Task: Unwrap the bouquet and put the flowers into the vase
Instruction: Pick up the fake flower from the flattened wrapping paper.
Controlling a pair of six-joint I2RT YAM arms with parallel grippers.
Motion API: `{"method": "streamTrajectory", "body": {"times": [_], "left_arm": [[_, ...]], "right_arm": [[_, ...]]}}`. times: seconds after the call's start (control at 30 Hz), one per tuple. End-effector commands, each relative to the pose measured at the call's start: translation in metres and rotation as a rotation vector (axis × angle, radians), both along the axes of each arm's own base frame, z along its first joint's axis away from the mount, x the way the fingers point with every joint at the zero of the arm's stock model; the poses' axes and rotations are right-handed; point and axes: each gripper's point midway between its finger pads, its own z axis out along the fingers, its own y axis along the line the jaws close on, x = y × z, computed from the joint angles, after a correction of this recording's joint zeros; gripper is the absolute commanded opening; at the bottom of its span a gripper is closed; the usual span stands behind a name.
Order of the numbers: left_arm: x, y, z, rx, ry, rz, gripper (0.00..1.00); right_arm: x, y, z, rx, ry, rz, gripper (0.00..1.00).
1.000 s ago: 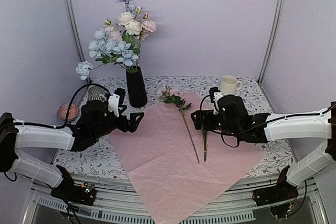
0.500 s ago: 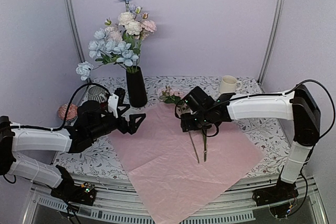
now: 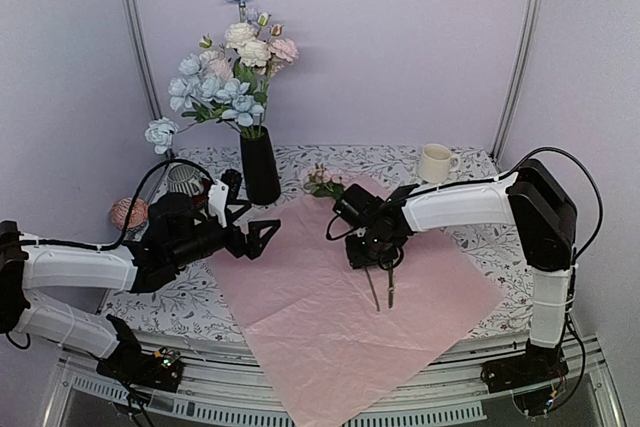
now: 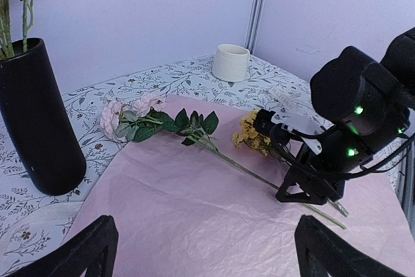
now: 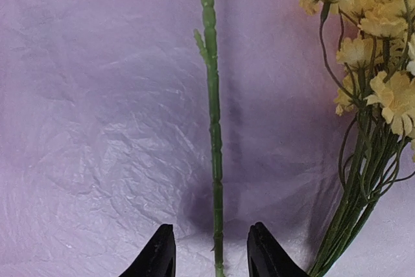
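My left arm lies low and nearly level over the worktop (image 3: 480,187). Its left gripper (image 3: 256,237) points right at the edge of the wrapping paper (image 3: 340,327), spread wide and holding nothing. Just behind it stands the vase (image 3: 260,167), already carrying most of the flowers (image 3: 225,77). My right arm has its elbow high and its forearm stretched left, with the wrist bent down over the paper. The right gripper (image 5: 213,257) straddles the rose stem (image 5: 213,128) with a gap on each side, not clamped. The yellow cluster (image 5: 376,43) lies just beside it.
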Motion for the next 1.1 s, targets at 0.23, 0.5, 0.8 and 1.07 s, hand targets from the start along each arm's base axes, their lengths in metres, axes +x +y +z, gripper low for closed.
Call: {"method": "streamTrajectory", "body": {"times": [0.23, 0.5, 0.8, 1.07], "left_arm": [[-0.008, -0.009, 0.011, -0.010, -0.033, -0.041, 0.97], [-0.010, -0.012, 0.009, -0.006, -0.031, -0.060, 0.97], [-0.016, -0.023, 0.006, 0.003, -0.035, -0.113, 0.97], [-0.025, -0.036, 0.003, 0.016, -0.052, -0.178, 0.95]], "right_arm": [[-0.001, -0.006, -0.018, -0.030, 0.054, -0.039, 0.14], [0.005, -0.006, 0.009, 0.015, -0.006, -0.066, 0.02], [0.005, -0.003, 0.102, 0.286, -0.239, -0.002, 0.02], [-0.024, 0.000, 0.212, 0.671, -0.525, 0.194, 0.03]]}}
